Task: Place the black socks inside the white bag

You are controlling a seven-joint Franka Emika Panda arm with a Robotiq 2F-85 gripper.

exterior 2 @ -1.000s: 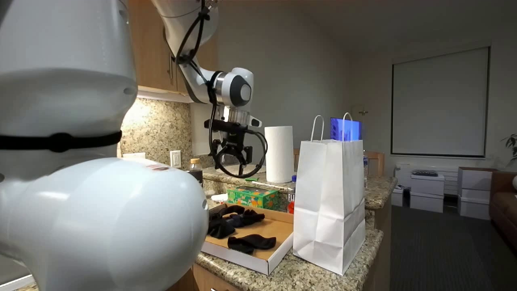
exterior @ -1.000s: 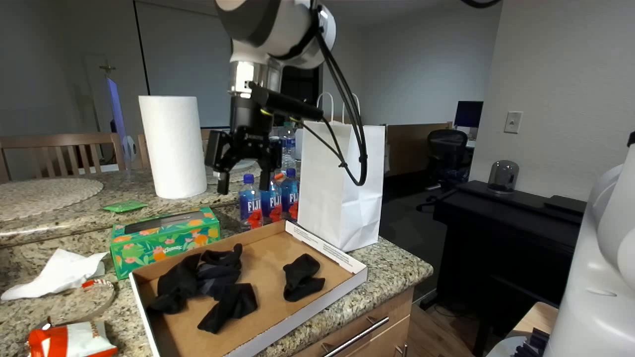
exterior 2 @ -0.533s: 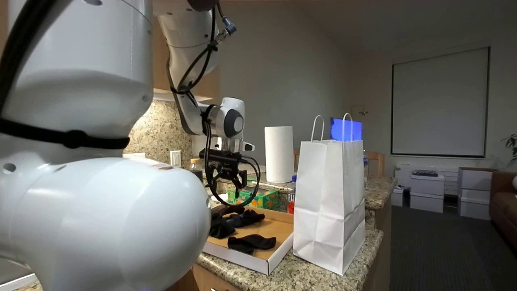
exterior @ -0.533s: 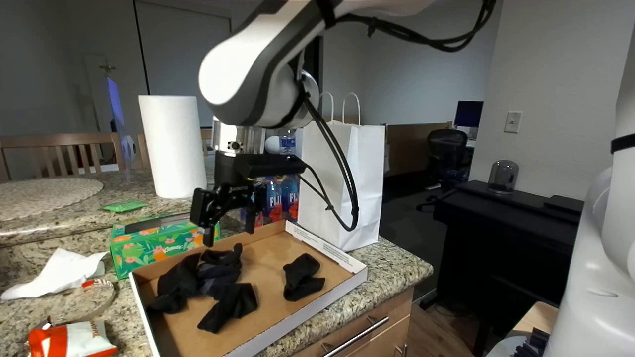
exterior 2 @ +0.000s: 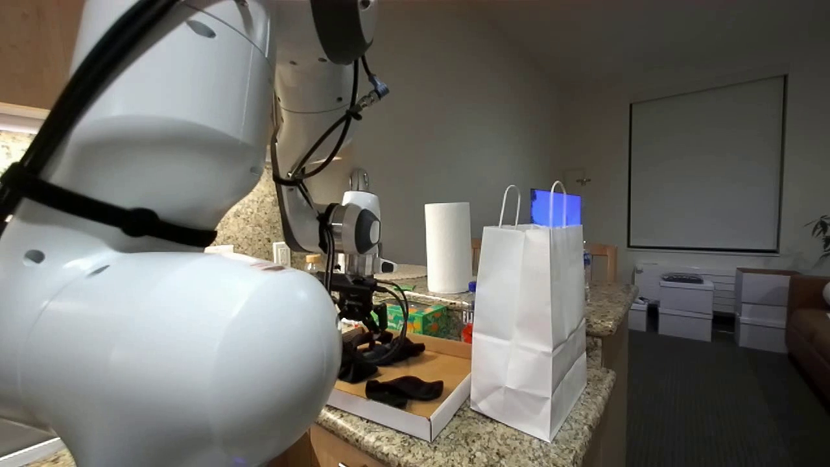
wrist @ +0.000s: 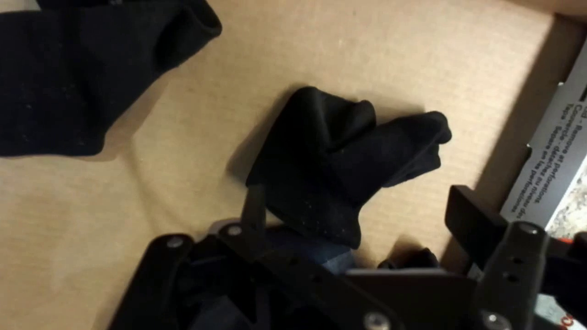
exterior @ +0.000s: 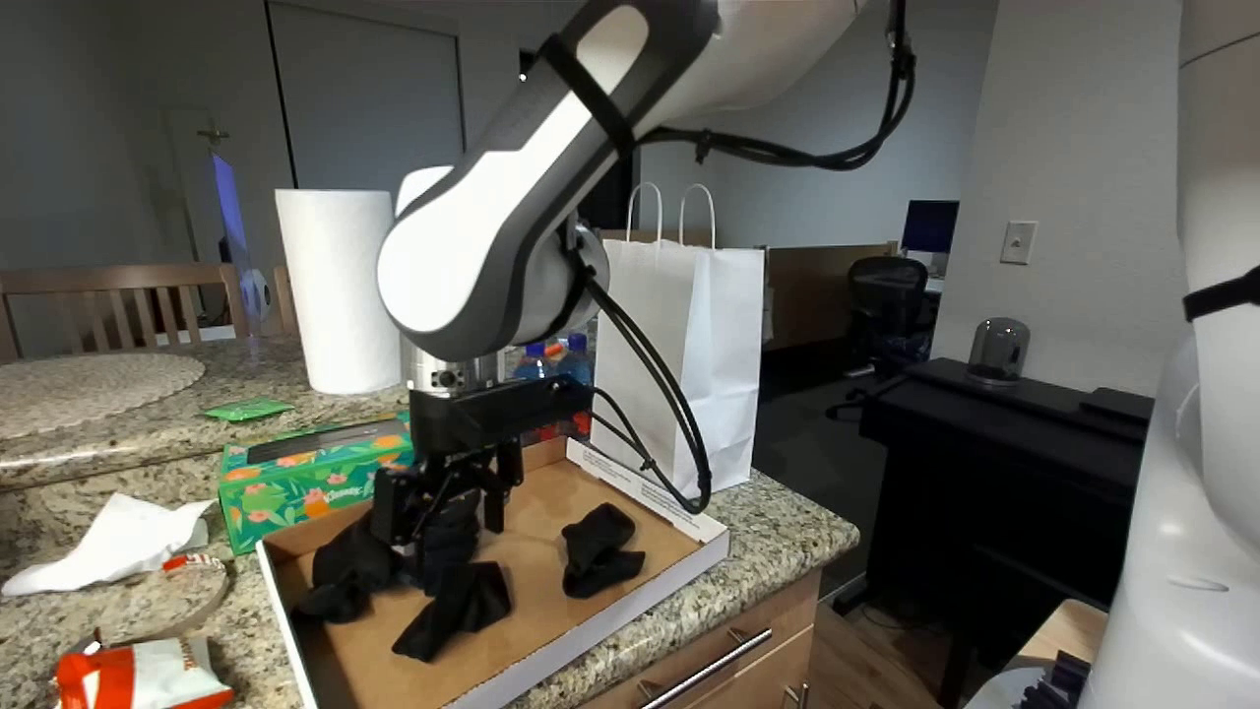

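The wrist view supplies close detail that both exterior views do not: the gripper [wrist: 358,201] stands with its jaws spread wide apart, and lettering [wrist: 545,156] along the edge of the cardboard tray [wrist: 458,68] reads, in part, "Remove at perforations." Whether the fingertips [wrist: 472,220] touch the black socks [wrist: 316,169] cannot be determined. Both exterior views show the white bag [exterior 2: 528,324], which lies outside the wrist view; it stands upright on the granite counter [exterior: 778,527], just beside the tray. An office chair [exterior: 879,290] and stacked white boxes [exterior 2: 685,298] each appear in only one exterior view. Compared with the earlier frames, the gripper has descended from a raised position well above the tray to the cluster of black socks. The arm [exterior: 472,226] now covers more of the bottles [exterior: 577,364] behind the tray. The socks, the tray and the white bag hold their earlier positions. All black socks in view lie inside the tray: several overlap in the cluster at the gripper, and a lone sock [exterior: 593,554] rests apart, on the side toward the white bag. The socks are plain, matte and rumpled, with a dark navy tone in part of the cluster. In the wrist view, the middle sock is folded over on itself and carries fine pale specks; the sock at the upper left [wrist: 78,87] shows a hollow, turned cuff.
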